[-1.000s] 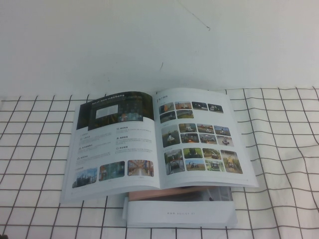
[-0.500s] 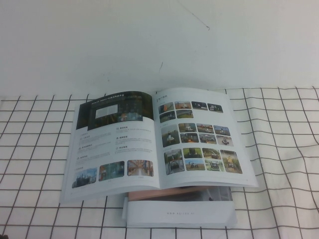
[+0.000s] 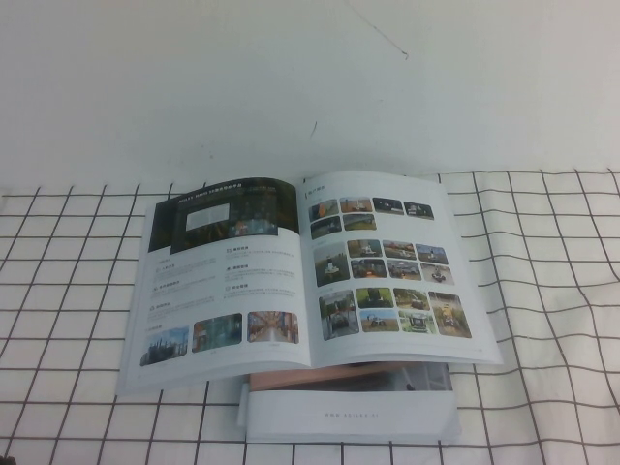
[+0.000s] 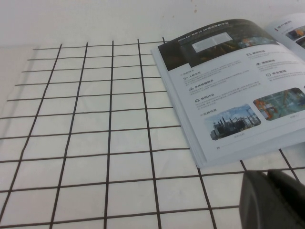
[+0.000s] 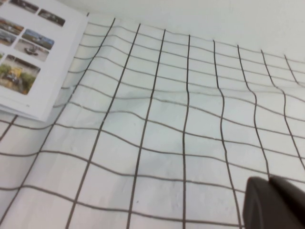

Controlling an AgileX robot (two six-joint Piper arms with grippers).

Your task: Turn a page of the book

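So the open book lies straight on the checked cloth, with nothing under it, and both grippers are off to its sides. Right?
Not quite: the high view shows the book resting partly on a white booklet. The rest holds: the left gripper and the shut right gripper hang over the cloth beside it.

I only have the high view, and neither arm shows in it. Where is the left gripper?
Observer: The left gripper hangs over the checked cloth, just off the book on its left-hand side, not touching it.
Operator: And the right one?
Observer: The right gripper is over the cloth beside the right-hand page, clear of it.
Operator: Holding anything?
Observer: No, the right gripper is shut on nothing.
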